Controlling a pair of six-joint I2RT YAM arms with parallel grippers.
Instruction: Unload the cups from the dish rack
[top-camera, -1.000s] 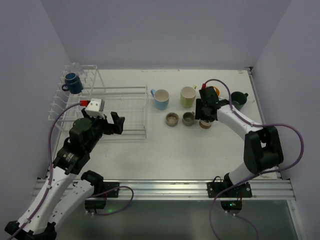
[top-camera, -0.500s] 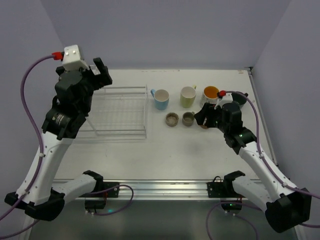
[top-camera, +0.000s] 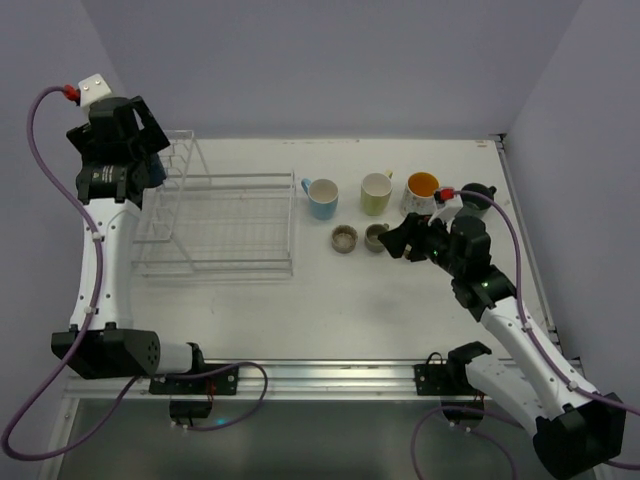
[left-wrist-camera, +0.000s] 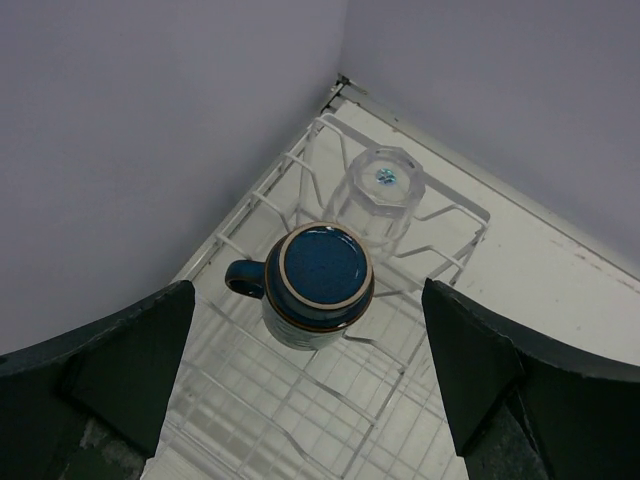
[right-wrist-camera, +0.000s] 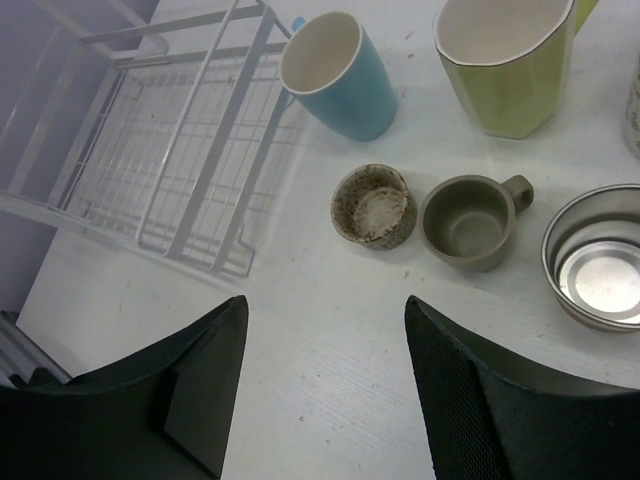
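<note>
A navy cup (left-wrist-camera: 320, 275) hangs upside down on the prongs of the white wire dish rack (top-camera: 215, 225). My left gripper (left-wrist-camera: 310, 400) is open and hovers above the cup, apart from it. In the top view the left gripper (top-camera: 148, 150) hides part of the cup. On the table stand the light blue cup (top-camera: 322, 197), yellow-green cup (top-camera: 376, 192), orange-inside cup (top-camera: 421, 190), dark green cup (top-camera: 478, 197) and two grey-brown cups (top-camera: 344, 238) (top-camera: 376, 236). My right gripper (top-camera: 400, 238) is open and empty, above bare table near the grey-brown cups (right-wrist-camera: 372, 205) (right-wrist-camera: 470, 220).
A clear glass (left-wrist-camera: 378, 195) sits upside down on the prongs just behind the navy cup. A cup with a shiny inside (right-wrist-camera: 600, 255) stands right of the handled grey-brown cup. The rack's low basket (right-wrist-camera: 170, 150) holds nothing. Walls close in at the left and back.
My left arm has swung up and back from the rack's front to above the prong section. My right arm has risen near the cup row.
</note>
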